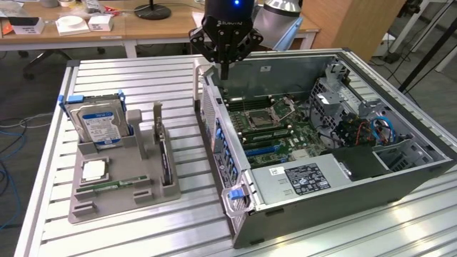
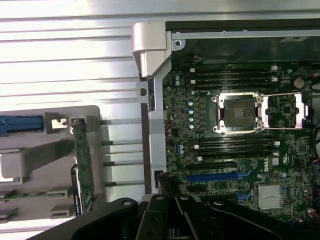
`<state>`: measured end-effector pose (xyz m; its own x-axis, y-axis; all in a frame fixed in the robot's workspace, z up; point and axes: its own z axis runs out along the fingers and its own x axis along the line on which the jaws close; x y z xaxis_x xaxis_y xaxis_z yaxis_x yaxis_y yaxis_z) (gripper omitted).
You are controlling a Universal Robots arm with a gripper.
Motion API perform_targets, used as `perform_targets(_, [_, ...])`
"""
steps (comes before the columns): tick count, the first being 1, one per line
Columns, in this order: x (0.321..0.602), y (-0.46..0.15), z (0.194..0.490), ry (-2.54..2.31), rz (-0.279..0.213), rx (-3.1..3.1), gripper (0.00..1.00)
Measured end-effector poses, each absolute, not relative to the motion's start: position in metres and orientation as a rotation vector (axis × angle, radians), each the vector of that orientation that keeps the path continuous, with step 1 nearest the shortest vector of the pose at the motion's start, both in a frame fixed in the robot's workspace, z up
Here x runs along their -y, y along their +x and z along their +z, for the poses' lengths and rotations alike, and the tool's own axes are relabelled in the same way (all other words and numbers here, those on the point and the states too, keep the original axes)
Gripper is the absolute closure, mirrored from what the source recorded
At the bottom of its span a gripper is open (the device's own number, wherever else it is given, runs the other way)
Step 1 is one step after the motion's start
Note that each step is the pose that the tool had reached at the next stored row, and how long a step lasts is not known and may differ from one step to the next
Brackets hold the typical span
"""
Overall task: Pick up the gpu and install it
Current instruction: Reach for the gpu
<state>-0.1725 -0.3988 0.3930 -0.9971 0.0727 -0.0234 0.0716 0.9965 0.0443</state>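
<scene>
The gpu (image 1: 166, 163) stands on edge in a slot of the grey holder (image 1: 121, 198), its silver bracket end up, to the exterior view's left of the open computer case (image 1: 400, 112). In the wrist view the gpu (image 2: 83, 165) shows as a thin green board edge. My gripper (image 1: 223, 71) hangs above the case's far left corner, well away from the gpu, fingers drawn together on nothing. The motherboard (image 1: 271, 123) lies exposed inside the case, with a blue expansion slot (image 2: 217, 177) near my gripper (image 2: 172, 205).
The holder also carries a silver hard drive (image 1: 100, 123) with a blue-white label, a processor chip (image 1: 94, 170) and a narrow memory stick (image 1: 111, 186). The case's raised wall (image 1: 214, 134) stands between holder and motherboard. Desks with clutter lie behind.
</scene>
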Motion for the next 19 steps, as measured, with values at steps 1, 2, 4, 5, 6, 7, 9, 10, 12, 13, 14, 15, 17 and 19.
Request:
perform_targets(1, [0.3988,-0.1728,0.3930,0.112,0.068,-3.114,0.89])
perform_targets(2, [0.3988,-0.1732,0.3930,0.113,0.068,-3.114,0.89])
perform_targets(4, [0.3988,-0.1739,0.3930,0.113,0.068,-3.114,0.89])
perform_targets(5, [0.3988,-0.1743,0.3930,0.113,0.068,-3.114,0.89])
perform_targets(6, [0.3988,-0.1746,0.3930,0.112,0.068,-3.114,0.89])
perform_targets(7, [0.3988,-0.1749,0.3930,0.112,0.068,-3.114,0.89])
perform_targets(9, [0.3988,-0.1755,0.3930,0.112,0.068,-3.114,0.89])
perform_targets(10, [0.3988,-0.1757,0.3930,0.112,0.068,-3.114,0.89])
perform_targets(12, [0.3988,-0.1762,0.3930,0.113,0.068,-3.114,0.89])
perform_targets(13, [0.3988,-0.1764,0.3930,0.113,0.068,-3.114,0.89])
perform_targets(14, [0.3988,-0.1766,0.3930,0.113,0.068,-3.114,0.89])
perform_targets(15, [0.3988,-0.1768,0.3930,0.112,0.068,-3.114,0.89])
perform_targets(17, [0.3988,-0.1773,0.3930,0.113,0.068,-3.114,0.89])
perform_targets(19, [0.3988,-0.1781,0.3930,0.113,0.068,-3.114,0.89])
